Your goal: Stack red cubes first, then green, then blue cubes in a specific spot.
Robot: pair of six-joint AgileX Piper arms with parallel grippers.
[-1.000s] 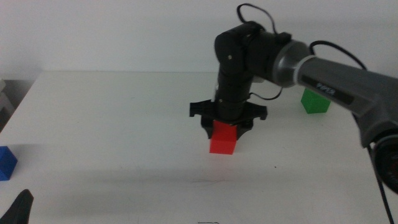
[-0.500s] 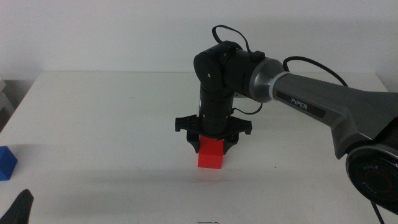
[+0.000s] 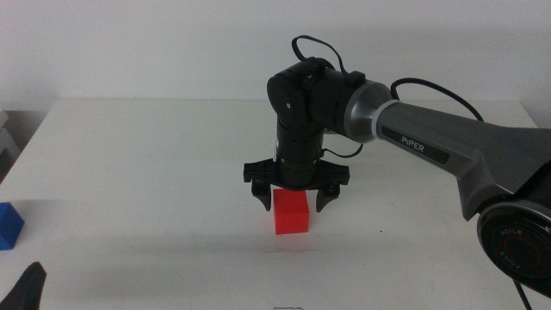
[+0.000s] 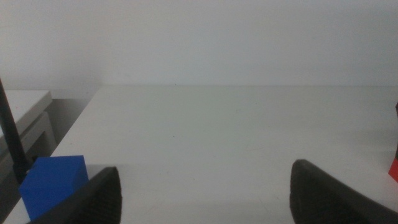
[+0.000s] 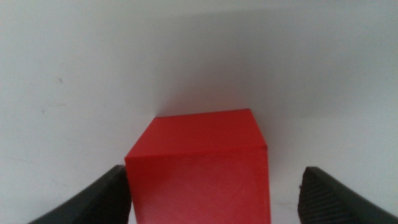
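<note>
The red cube (image 3: 291, 215) rests on the white table (image 3: 146, 155) near the middle. My right gripper (image 3: 291, 205) hangs straight over it, open, a jaw on each side of the cube and a gap showing. The right wrist view shows the red cube (image 5: 199, 168) between the spread jaws of the right gripper (image 5: 214, 183). The blue cube (image 3: 8, 226) sits at the table's left edge and appears again as the blue cube (image 4: 54, 183) in the left wrist view. My left gripper (image 4: 205, 186) waits open at the bottom left. The green cube is hidden.
The right arm (image 3: 448, 151) reaches in from the right across the table's back right part. A pale shelf edge (image 3: 5, 138) stands just beyond the table's left side. A sliver of the red cube (image 4: 394, 169) shows in the left wrist view.
The right gripper carried the red cube leftward and toward the front, set it on the table, then its jaws spread apart and let it go. The left arm stayed still.
</note>
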